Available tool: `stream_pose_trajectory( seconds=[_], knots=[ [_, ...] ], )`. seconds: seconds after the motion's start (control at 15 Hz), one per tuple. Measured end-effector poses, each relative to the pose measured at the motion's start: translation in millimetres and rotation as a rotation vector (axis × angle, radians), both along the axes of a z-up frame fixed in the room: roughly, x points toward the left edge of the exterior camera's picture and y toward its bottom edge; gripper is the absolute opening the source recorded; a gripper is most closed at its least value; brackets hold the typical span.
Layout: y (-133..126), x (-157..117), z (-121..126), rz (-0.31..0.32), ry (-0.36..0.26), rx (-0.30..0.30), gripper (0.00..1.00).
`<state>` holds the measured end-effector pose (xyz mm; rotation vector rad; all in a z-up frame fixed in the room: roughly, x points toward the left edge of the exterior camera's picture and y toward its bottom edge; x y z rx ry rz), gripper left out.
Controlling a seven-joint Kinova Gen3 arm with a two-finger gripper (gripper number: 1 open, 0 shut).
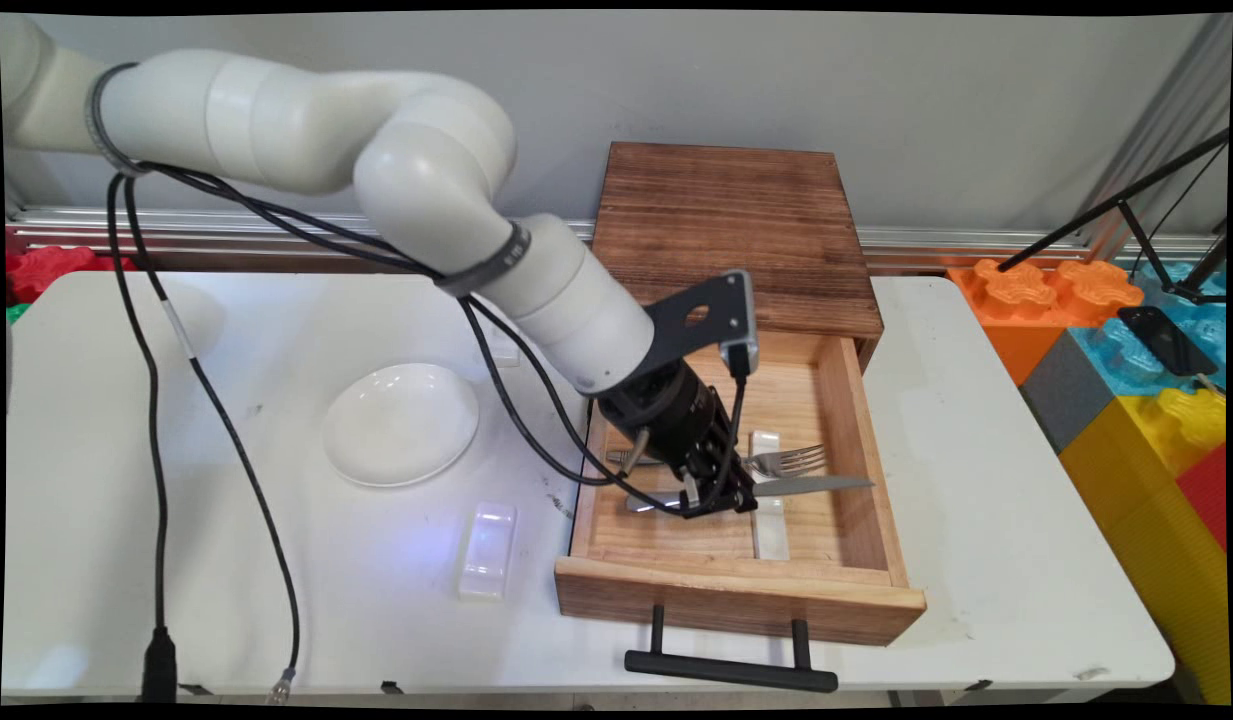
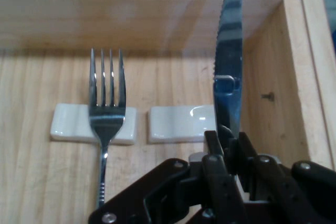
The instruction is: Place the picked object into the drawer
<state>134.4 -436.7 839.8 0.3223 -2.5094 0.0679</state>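
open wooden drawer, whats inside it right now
Inside the open wooden drawer: a silver fork lying on a white ceramic rest, a second white rest, and a serrated silver knife clamped in the black gripper. The gripper hides the knife's middle.

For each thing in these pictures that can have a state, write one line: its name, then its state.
Wooden drawer: pulled open.
Gripper: shut on the knife.
Knife: held, blade over a white rest.
Fork: lying, tines on the other rest.
White plate: upright, empty.
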Motion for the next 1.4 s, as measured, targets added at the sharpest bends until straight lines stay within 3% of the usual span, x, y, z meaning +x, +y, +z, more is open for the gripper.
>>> stream_pose_trajectory(
  seconds=[0.8, 1.4],
  knots=[
    [-5, -5, -35, 0.015, -0.017, 0.012, 0.00],
    [-7, -6, -46, 0.015, -0.028, 0.042, 0.00]
  ],
)
